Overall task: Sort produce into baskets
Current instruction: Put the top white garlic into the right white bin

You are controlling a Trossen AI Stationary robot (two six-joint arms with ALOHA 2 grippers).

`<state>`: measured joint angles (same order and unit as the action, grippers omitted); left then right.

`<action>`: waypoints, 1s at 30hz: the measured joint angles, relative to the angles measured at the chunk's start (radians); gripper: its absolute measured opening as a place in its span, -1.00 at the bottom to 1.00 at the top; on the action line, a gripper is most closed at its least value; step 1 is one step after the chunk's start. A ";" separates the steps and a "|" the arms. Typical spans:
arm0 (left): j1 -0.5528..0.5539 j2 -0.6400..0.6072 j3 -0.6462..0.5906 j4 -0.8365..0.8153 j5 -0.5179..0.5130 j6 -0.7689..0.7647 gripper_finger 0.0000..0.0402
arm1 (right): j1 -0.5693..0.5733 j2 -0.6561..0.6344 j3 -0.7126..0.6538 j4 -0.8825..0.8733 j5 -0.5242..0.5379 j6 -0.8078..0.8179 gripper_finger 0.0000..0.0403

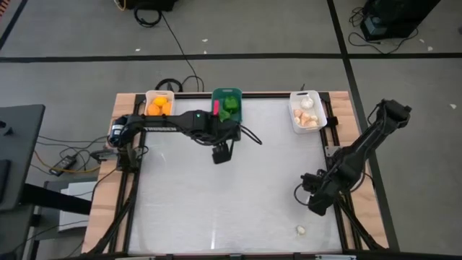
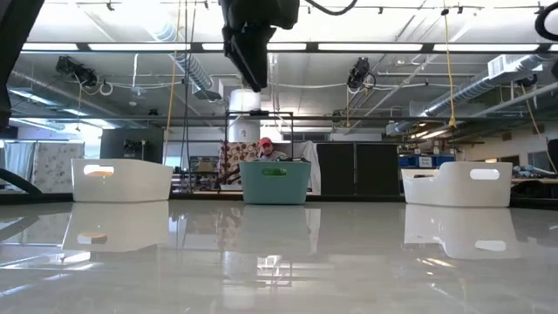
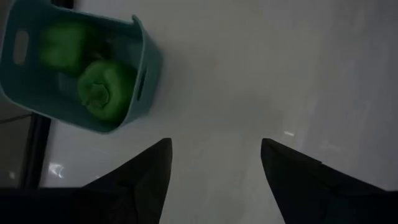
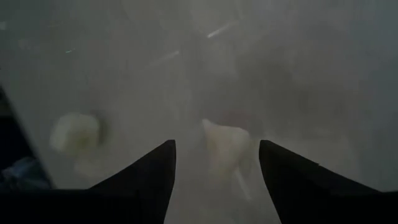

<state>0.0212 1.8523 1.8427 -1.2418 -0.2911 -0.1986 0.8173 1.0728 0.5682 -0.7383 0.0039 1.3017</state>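
Left gripper point(image 1: 221, 154), fingers apart, hangs over open table point(image 1: 216, 202) just before the teal basket point(image 1: 227, 105); right gripper point(image 1: 315, 204), fingers apart, nears a garlic bulb point(image 1: 300, 230) by the front-right edge.

Apart from TROSSEN on the left arm, no text, label, brand, number or sign can be read in any view.

Industrial lab: exposed ceiling ducts point(image 2: 187, 74), strip lights point(image 2: 366, 46), floor cables point(image 1: 177, 50).
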 joint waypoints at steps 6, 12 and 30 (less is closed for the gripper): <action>0.020 -0.002 -0.068 0.003 0.032 0.038 0.25 | 0.033 0.097 0.000 0.001 -0.001 0.038 0.19; 0.049 -0.013 -0.231 0.037 0.092 0.038 0.25 | 0.087 0.163 0.000 0.009 0.004 0.113 0.19; 0.049 -0.175 -0.720 0.500 0.331 -0.103 0.25 | 0.042 0.152 0.000 0.131 0.082 0.159 -0.57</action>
<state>0.0704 1.6777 1.1223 -0.7417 0.0402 -0.3016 0.8591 1.2250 0.5686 -0.6075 0.0854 1.4609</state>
